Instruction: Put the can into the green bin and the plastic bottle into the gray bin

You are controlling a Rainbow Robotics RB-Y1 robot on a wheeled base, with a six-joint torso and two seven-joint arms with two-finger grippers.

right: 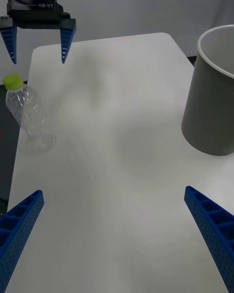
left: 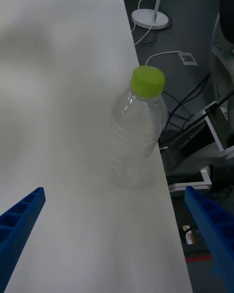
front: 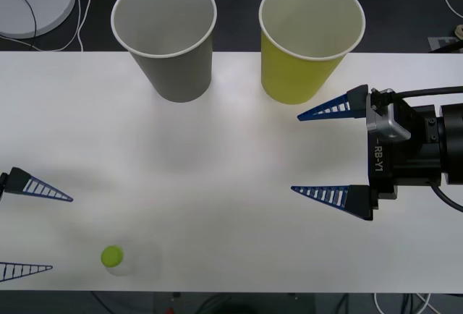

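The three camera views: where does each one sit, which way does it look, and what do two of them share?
Front view: above the arms, looking down at the white table, gray bin and green bin; both open grippers show, left gripper and right gripper.
Right wrist view: on the right wrist, facing the left gripper across the table; own blue fingers below.
Left wrist view: on the left wrist, facing the plastic bottle.
All views share the bottle.

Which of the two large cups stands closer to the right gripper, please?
The green bin, the yellow-green cup; the gray bin stands farther from the right gripper.
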